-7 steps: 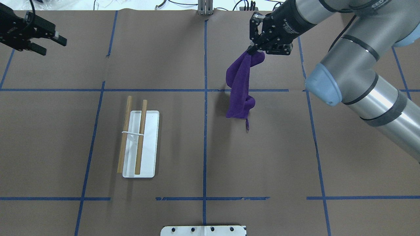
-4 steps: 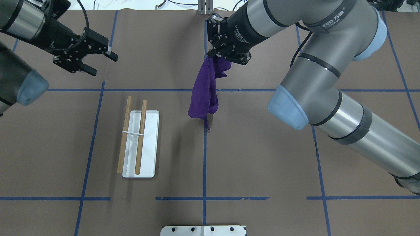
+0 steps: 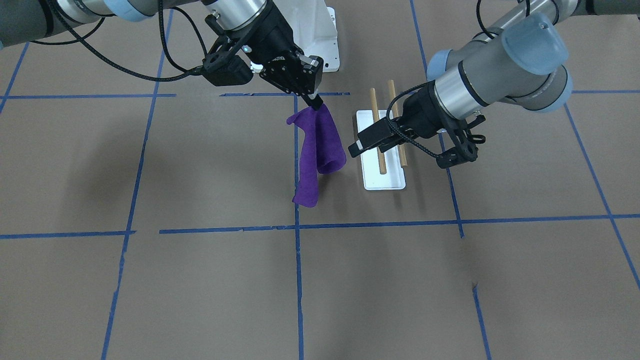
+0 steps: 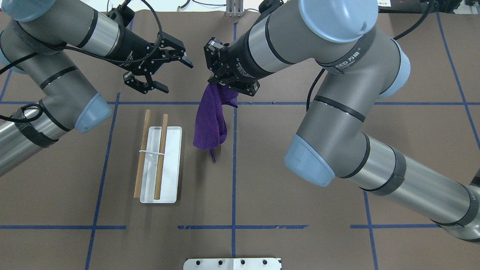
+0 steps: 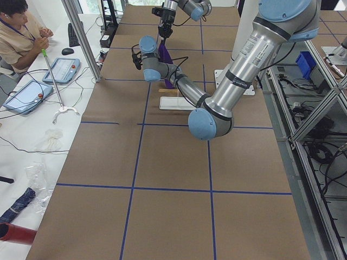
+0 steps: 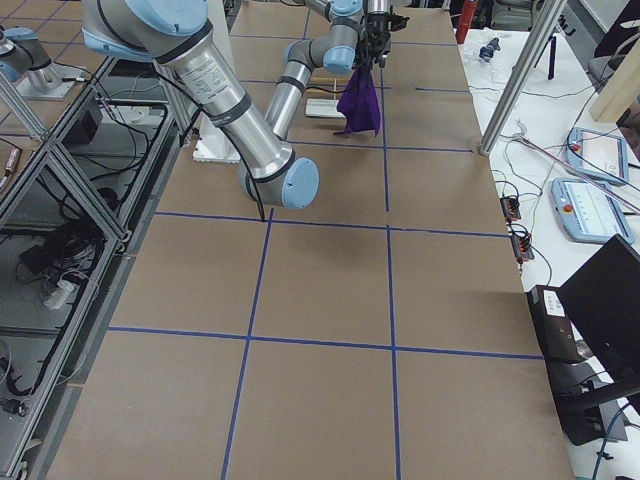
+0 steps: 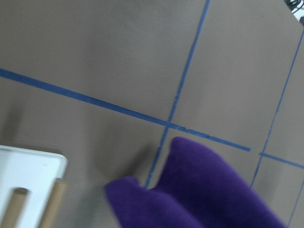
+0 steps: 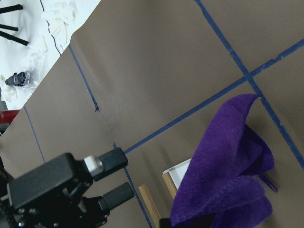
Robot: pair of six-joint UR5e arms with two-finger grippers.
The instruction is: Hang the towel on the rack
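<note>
The right gripper [image 4: 220,85] pinches the purple towel [image 4: 210,125] by its top; it hangs just right of the rack [image 4: 170,168], rods running toward the robot; the wide-open left gripper [image 4: 176,77] hovers nearer.

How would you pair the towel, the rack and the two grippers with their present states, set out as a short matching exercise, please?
Things:
1. towel
2. rack
3. left gripper
4. right gripper

States:
A. open, holding nothing
B. standing bare, no cloth on it
C. purple, hanging down from its top edge
D. shut on cloth

Pairs: 1-C, 2-B, 3-A, 4-D
</note>
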